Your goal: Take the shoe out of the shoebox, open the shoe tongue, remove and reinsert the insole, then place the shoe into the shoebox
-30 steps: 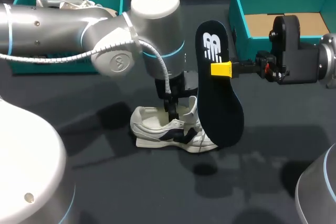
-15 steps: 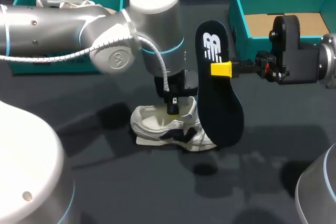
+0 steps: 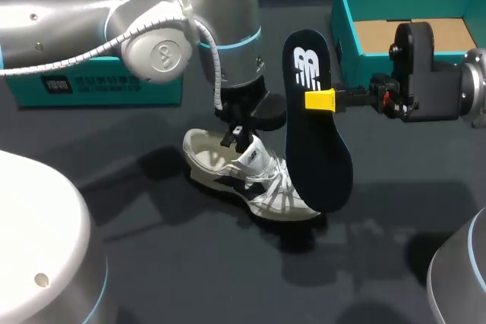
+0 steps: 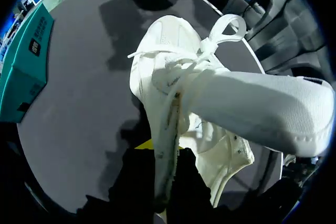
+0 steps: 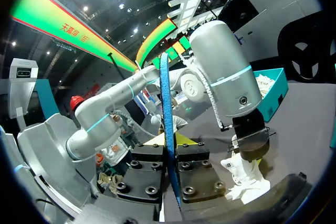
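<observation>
The white shoe with navy trim [image 3: 266, 187] is tilted up off the dark table, toe toward the front right. My left gripper [image 3: 237, 136] is shut on the shoe's collar beside the tongue. In the left wrist view the shoe [image 4: 178, 51] stretches ahead of the left gripper [image 4: 165, 156], whose jaws pinch the opening's edge, and the broad tongue [image 4: 262, 111] folds off to one side. My right gripper [image 3: 323, 100] is shut on the dark navy insole [image 3: 319, 157], holding it upright just right of the shoe. The right wrist view shows the insole [image 5: 168, 129] edge-on between the fingers [image 5: 199, 171].
A teal shoebox [image 3: 91, 85] stands at the back left, partly hidden behind my left arm. A second teal box [image 3: 345, 20] with a brown cardboard floor stands at the back right, behind my right arm. The front of the table is bare dark cloth.
My left gripper has shut on the shoe's collar and risen, turning and tilting the shoe so its toe points front right. The right arm and insole have not moved.
</observation>
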